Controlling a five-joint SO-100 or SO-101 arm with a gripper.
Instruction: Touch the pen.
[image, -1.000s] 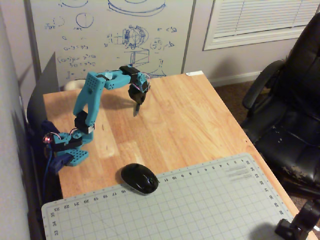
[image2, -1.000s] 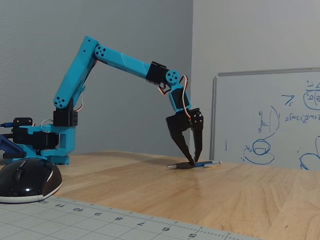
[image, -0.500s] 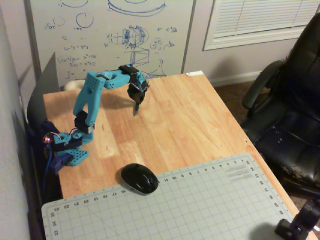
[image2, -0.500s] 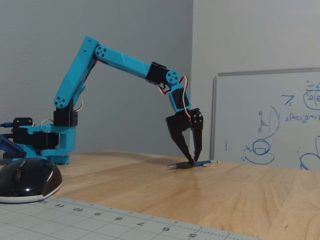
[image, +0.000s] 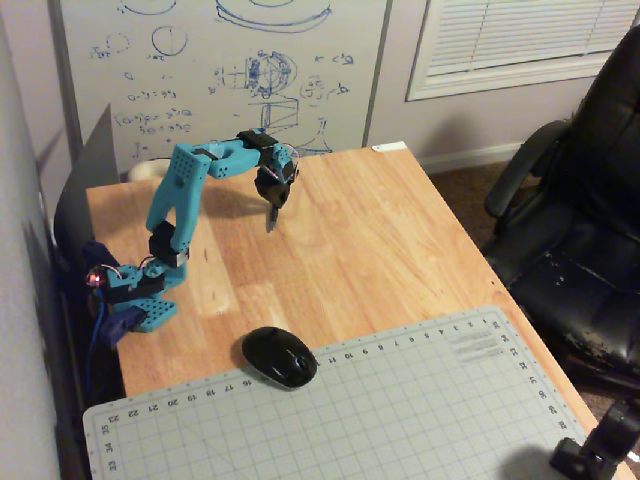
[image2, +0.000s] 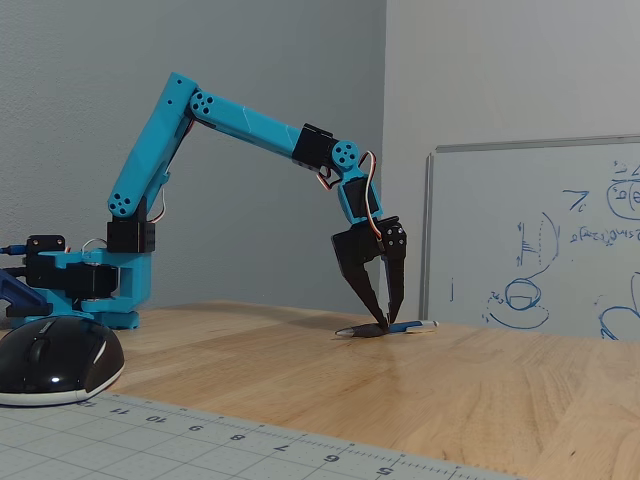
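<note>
On the light wooden tabletop (image: 400, 240) I see my blue plastic five-joint arm (image2: 240, 120) reaching out from its base w/ the dark two-finger gripper (image2: 383, 325) pointed down. In the low side fixed view the fingertips converge to a near-closed V, tips right at the thin dark-blue pen w/ silvery end (image2: 408, 326). The pen lies flat on the wood, the tips meeting it about mid-length; I can't tell if they pinch it or just rest on it. In the high fixed view the gripper (image: 272, 218) hangs over the same spot but the pen is too small to make out there.

Nearer the camera than the pen in both fixed views sits a glossy black computer mouse (image: 280, 357), well apart from the gripper, on the edge of a grey gridded cutting mat (image: 400, 410). Mat border carries ruler numbers: approx 5 to 23 along the top edge in the high view, 5 to 11 in the low view.

Beyond the pen a whiteboard (image2: 530, 240) leans at the wall, covered w/ blue marker sketches of circles and cones; the scribbles aren't legible. Room: grey walls, window blinds (image: 520, 40), black leather office chair (image: 580, 220) beside the table, brown carpet.
</note>
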